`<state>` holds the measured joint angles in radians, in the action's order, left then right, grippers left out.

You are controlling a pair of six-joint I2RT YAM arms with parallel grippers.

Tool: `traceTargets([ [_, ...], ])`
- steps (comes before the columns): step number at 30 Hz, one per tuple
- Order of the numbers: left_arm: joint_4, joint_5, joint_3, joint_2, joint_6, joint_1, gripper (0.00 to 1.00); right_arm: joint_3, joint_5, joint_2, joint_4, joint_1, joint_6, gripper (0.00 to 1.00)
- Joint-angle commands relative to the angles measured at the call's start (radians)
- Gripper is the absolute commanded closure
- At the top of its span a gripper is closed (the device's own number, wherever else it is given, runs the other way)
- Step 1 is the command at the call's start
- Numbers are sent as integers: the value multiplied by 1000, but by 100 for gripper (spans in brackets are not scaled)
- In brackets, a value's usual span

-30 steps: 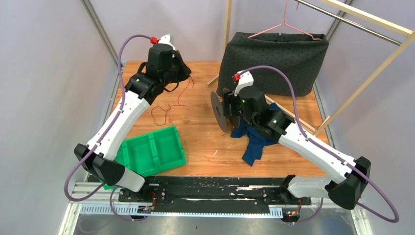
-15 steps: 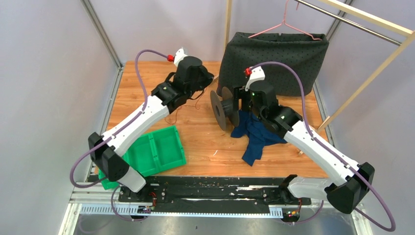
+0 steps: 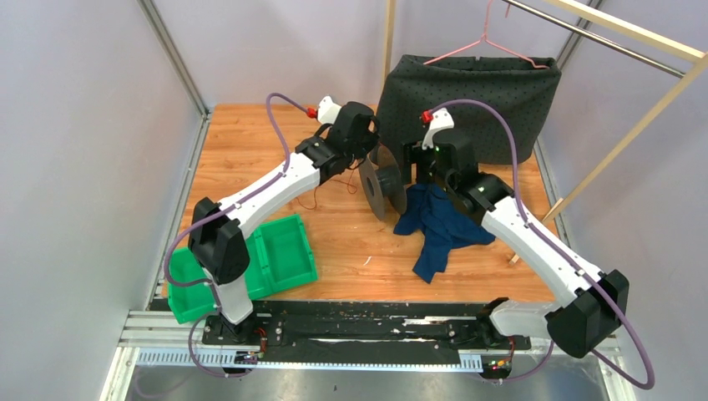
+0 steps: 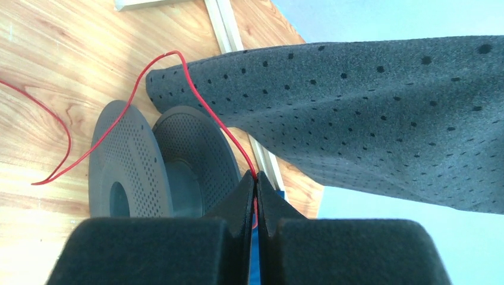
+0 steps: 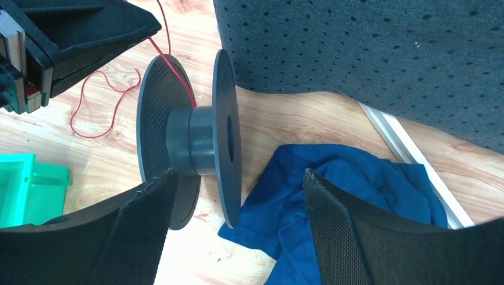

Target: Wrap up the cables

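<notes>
**Red cable pinched by the left arm beside the spool; right claw open**

The left gripper (image 4: 257,178) has its two fingers pressed together on the red cable (image 4: 214,116), which enters the seam between the pads at their tips. From this pinch the cable rises, arcs above the dark grey spool (image 4: 128,160) and falls to the wooden table (image 3: 250,142), where it lies in loose loops to the left of the spool. In the right wrist view, a taut stretch of the cable runs from the left gripper across the inner face of the left flange towards the hub. Whether any turn is wound on the hub cannot be told.

The spool stands on the edges of its two perforated flanges, its axis level. The right gripper (image 5: 238,178) has its fingers spread wide and grips nothing. The spool stands just ahead of the gap between them, and the left finger overlaps the lower rim of one flange in that view; contact cannot be judged.

A crumpled blue cloth (image 5: 350,196) lies against the spool's right flange. A dark perforated foam bag (image 3: 467,100) stands at the table's far edge, and a green two-compartment bin (image 3: 275,255) sits near the left arm's base.
</notes>
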<state>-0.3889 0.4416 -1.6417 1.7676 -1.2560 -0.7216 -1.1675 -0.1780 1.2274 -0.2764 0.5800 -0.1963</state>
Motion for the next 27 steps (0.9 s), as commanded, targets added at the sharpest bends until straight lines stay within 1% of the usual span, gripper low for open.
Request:
traceTargets([
  [1, 15, 19, -38, 25, -20, -7, 100, 11, 40, 23, 45, -33, 60, 20],
  [5, 15, -26, -50, 42, -2, -7, 100, 0, 75, 40, 49, -66, 71, 20],
  [9, 13, -78, -54, 59, 16, -6, 100, 24, 112, 45, 87, -75, 84, 19],
  [11, 8, -109, -58, 70, 21, -4, 100, 30, 112, 47, 98, -77, 69, 19],
  [17, -38, -142, -69, 91, 40, 9, 100, 58, 142, 32, 139, -90, 17, 16],
  [20, -60, -132, -41, 75, 57, 18, 100, 62, 145, 36, 141, -94, 0, 16],
  [23, 0, -143, 17, 42, 82, 27, 100, 72, 146, 38, 144, -96, -8, 16],
  [27, 7, -156, 23, 25, 112, 36, 100, 77, 139, 36, 142, -98, -14, 16],
])
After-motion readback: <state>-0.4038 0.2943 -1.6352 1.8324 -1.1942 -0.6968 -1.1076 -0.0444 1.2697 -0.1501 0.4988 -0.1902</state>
